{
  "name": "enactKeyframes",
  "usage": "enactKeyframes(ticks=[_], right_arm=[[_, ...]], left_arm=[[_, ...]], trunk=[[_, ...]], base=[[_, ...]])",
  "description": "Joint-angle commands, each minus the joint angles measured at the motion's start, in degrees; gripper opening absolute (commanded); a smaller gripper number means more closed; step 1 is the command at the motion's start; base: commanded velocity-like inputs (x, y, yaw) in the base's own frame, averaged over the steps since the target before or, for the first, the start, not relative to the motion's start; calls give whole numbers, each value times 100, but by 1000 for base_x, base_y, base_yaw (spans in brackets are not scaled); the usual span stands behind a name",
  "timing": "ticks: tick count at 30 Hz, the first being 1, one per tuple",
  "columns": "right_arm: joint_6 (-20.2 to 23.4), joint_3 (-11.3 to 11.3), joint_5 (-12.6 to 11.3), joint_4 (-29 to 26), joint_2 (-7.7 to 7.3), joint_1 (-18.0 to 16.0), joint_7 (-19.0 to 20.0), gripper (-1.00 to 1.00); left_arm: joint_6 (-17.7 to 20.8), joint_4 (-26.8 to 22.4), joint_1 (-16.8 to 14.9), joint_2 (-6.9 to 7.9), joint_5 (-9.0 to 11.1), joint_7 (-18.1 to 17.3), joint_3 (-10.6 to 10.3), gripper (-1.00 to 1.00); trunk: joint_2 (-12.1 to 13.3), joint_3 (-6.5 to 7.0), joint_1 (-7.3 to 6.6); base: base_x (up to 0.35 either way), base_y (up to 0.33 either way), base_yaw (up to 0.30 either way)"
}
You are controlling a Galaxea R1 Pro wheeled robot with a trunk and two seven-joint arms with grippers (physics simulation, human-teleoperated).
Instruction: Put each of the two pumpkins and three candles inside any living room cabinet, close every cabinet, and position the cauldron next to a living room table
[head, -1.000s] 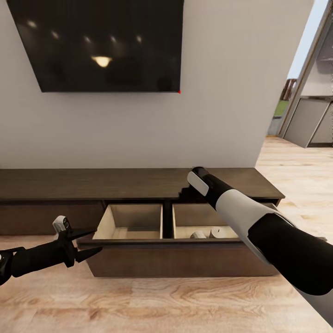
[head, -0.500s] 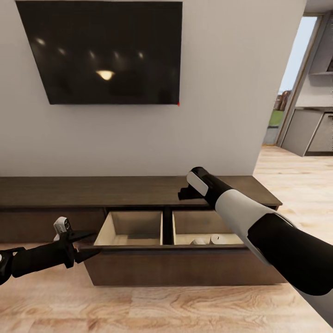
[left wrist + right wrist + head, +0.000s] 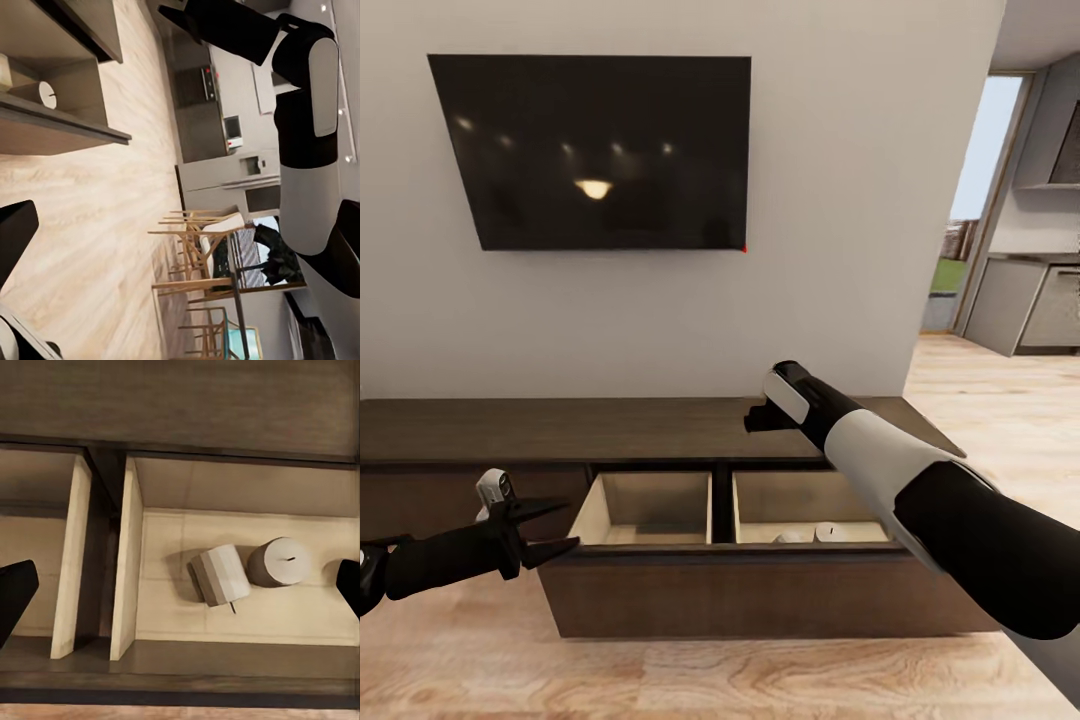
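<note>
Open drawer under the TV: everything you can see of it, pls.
The drawer is pulled out of the long dark-brown cabinet, plain handle-less dark wood front, pale wood inside. A divider splits it into two compartments. The one on the robot's left looks empty in what shows. The right one holds two candles: one upright, one tipped on its side, close together on the floor panel. The left hand sits at the front's left corner; contact unclear.
</note>
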Motion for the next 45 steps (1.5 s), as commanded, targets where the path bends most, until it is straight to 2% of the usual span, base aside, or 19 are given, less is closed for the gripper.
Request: enactKeyframes(ticks=[1, 13, 15, 16, 22, 25, 28, 32, 39, 45], right_arm=[[10, 41, -61, -5, -2, -6, -44, 100], [-108, 45, -61, -13, -10, -6, -42, 100], [-205, 44, -61, -14, -22, -6, -36, 100], [-307, 47, -57, -14, -29, -6, -31, 100], [-696, 64, -48, -14, -40, 0, -25, 100], [-904, 70, -44, -32, -43, 16, -13, 100], [-1029, 78, -28, -127, -44, 25, -4, 100], [-1092, 84, 8, -486, -44, 46, -6, 100], [-1243, 85, 26, -746, -44, 88, -8, 100], [-1717, 92, 34, -768, -49, 223, -15, 100]], left_arm=[[2, 4, -6, 6, -45, -58, -11, 100], [-6, 4, -6, 12, -115, -51, 8, 100], [-6, 5, -6, 13, -259, -51, 20, 100], [-7, 6, -6, 14, -445, -50, 55, 100], [-15, 10, 2, 14, -847, -42, 312, 100], [-23, 12, 3, 15, -1268, 4, 384, 100], [-24, 11, 3, 15, -1404, 61, 514, 100], [-27, 12, 3, 11, -1459, 247, 646, 100], [-37, 9, 3, 6, -1489, 546, 678, 100], [-45, 4, 3, -1, -1584, 970, 734, 100]], trunk=[[-1, 17, -3], [15, 282, -34], [90, 319, -75], [130, 337, -97], [371, 445, -229], [491, 498, -295], [611, 552, -361], [772, 624, -449], [1053, 750, -602], [1293, 857, -734]], base=[[0, 0, 0], [0, 0, 0], [0, 0, 0], [0, 0, 0], [-145, 0, 0], [-318, 0, 0], [-202, 0, 0], [-50, 0, 0], [-112, 0, 0], [-321, 0, 0]])
